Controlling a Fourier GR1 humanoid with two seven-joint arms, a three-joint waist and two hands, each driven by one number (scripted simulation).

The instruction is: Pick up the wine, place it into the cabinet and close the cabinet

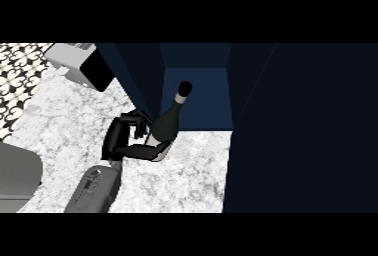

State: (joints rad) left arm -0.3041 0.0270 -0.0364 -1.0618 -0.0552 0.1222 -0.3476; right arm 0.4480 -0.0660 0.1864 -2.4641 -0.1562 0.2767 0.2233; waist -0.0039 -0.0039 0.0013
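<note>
The wine bottle (168, 119) is dark with a black top and leans with its neck toward the open cabinet (207, 107), whose blue inside shows between two dark doors. My left hand (124, 139) is shut on the bottle's lower body from the left, its fingers curled round the base and hiding part of it. The grey forearm comes in from the lower left. The bottle's neck lies over the cabinet's opening, while its base is over the marble counter (177, 180) just in front of it. My right hand shows nowhere.
The cabinet's left door (133, 80) stands open right beside my fingers. The big dark right door (303, 130) covers the whole right side. A white appliance with a black face (77, 62) sits at the back left. A grey rounded shape (16, 175) lies at the lower left edge.
</note>
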